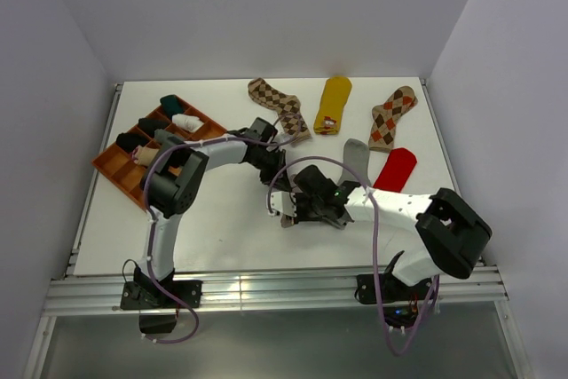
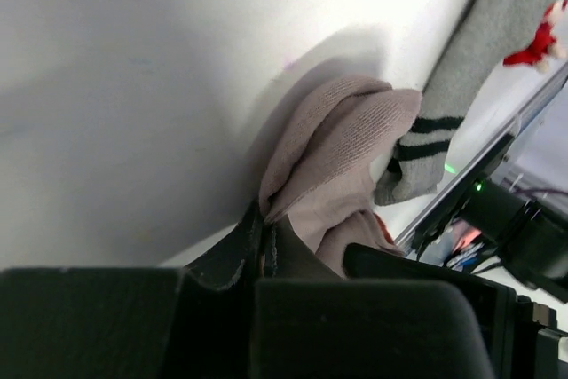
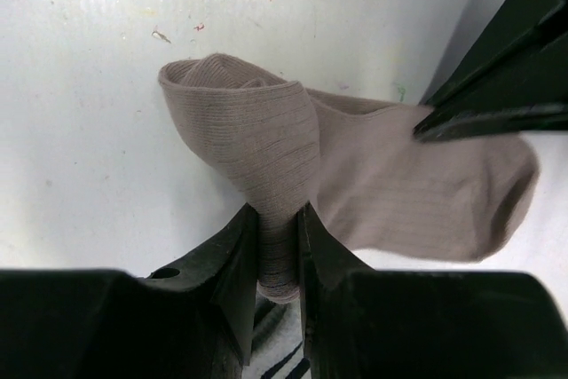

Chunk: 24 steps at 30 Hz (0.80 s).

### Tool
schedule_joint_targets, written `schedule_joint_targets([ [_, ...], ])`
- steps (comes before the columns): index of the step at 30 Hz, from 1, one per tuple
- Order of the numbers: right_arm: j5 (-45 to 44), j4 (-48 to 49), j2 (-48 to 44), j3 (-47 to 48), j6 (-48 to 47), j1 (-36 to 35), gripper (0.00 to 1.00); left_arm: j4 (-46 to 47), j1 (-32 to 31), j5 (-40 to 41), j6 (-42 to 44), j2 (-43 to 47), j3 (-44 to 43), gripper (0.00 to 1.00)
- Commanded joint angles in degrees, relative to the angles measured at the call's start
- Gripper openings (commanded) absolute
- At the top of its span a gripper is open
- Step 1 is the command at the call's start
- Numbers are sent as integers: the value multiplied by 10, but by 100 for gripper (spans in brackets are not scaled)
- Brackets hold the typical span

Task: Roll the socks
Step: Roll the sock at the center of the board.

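The taupe sock (image 3: 404,188) lies on the white table (image 1: 222,228) a little toward 6 o'clock from the table's middle, between the two grippers. The right gripper (image 3: 278,250) comes to it from 3 o'clock, and its jaws pinch a folded, partly rolled end of the sock, which stands up between the fingers. The left gripper (image 2: 264,250) reaches in from 10 o'clock; its jaws are pressed together, and in the left wrist view a bunched edge of the same sock seems caught at their tips. The rest of the taupe sock lies flat on the table. The grey sock (image 1: 355,157) with black stripes lies at 2 o'clock from it and touches it in the left wrist view. The red sock (image 1: 395,169) is just beside the grey one, at its 3 o'clock. Along the 12 o'clock side lie one brown argyle sock (image 1: 280,108), the mustard sock (image 1: 333,104) and a second brown argyle sock (image 1: 393,117), all apart from each other. The orange tray (image 1: 111,170) sits at the 9 o'clock side, with some rolled socks in its compartments
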State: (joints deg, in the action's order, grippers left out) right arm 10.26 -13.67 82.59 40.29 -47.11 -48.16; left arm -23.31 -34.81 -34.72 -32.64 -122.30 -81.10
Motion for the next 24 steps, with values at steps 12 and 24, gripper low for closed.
schedule_joint_targets([
  [12,170,-217,100,164,-18,57,17,52,90,107,-49,56,73,0],
  [24,320,-471,319,360,-91,134,17,179,89,120,-129,141,198,4],
])
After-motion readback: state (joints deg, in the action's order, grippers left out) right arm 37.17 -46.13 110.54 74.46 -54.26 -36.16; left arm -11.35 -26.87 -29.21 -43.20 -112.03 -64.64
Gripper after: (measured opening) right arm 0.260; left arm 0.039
